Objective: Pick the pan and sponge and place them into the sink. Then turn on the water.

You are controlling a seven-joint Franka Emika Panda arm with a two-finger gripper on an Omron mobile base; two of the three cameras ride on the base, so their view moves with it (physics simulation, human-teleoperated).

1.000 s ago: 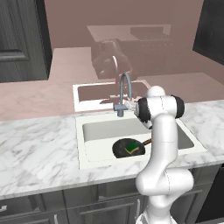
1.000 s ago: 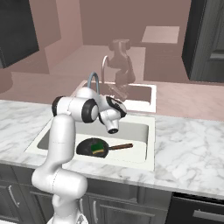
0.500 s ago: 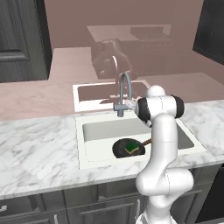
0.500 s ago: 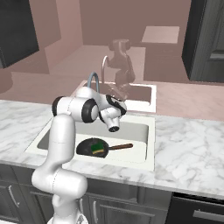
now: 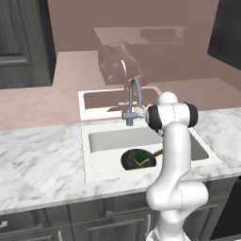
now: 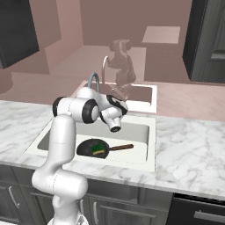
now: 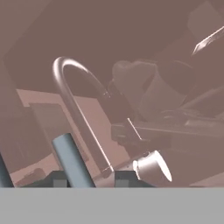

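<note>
Since the earlier frame the gripper [image 7: 89, 178] has been open by the faucet [image 5: 133, 100], nothing visibly held, while pan [image 5: 138, 159] and sponge [image 5: 142, 160] lie in the sink [image 5: 101, 141] at 6 o'clock; a missed lever would leave the water off.

White arm folded forward, hand [image 7: 89, 178] fingers wide apart

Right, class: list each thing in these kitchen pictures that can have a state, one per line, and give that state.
pan: lying flat in the sink, handle pointing right.
sponge: resting inside the pan.
sink: holds the pan and sponge; no water seen in it.
faucet: no stream running from it.
claw: at the faucet's base, fingertips wide apart either side of a grey rod; a firm grip cannot be told.
</note>
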